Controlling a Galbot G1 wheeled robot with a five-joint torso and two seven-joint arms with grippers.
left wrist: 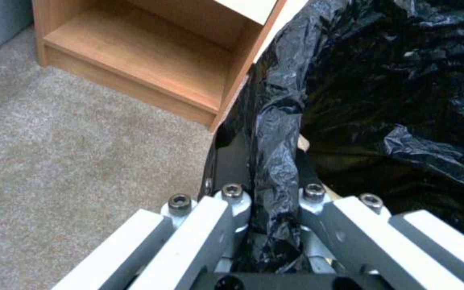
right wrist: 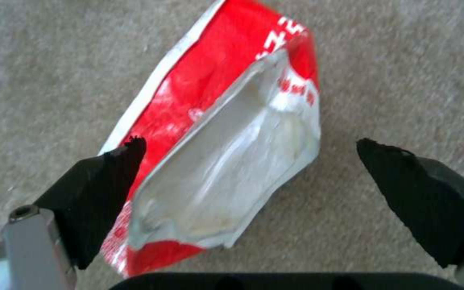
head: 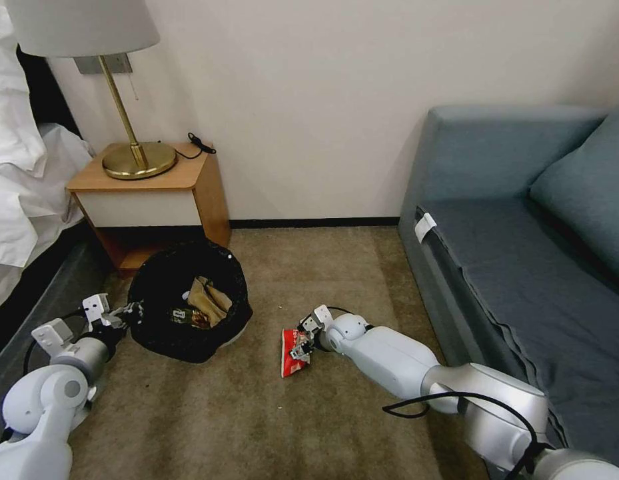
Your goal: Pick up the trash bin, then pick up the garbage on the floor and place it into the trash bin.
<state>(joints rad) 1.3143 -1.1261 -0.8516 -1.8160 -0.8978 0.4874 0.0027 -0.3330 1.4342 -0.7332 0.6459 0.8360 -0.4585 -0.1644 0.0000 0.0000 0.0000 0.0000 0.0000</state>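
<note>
The trash bin (head: 186, 301), lined with a glossy black bag, stands on the carpet in front of the nightstand, with a brown paper bag (head: 208, 301) and other litter inside. My left gripper (head: 126, 312) is shut on the bin's left rim; the left wrist view shows the black liner (left wrist: 276, 161) pinched between its fingers. A red-white packet (head: 293, 353) of garbage lies on the carpet right of the bin. My right gripper (head: 301, 343) hovers over it, open, with the packet (right wrist: 226, 161) between its black fingertips (right wrist: 108, 189).
A wooden nightstand (head: 152, 200) with a brass lamp (head: 132, 143) stands behind the bin. A bed with white linen (head: 19, 187) is on the left and a blue-grey sofa (head: 522, 253) on the right. Open carpet (head: 242, 413) lies in front.
</note>
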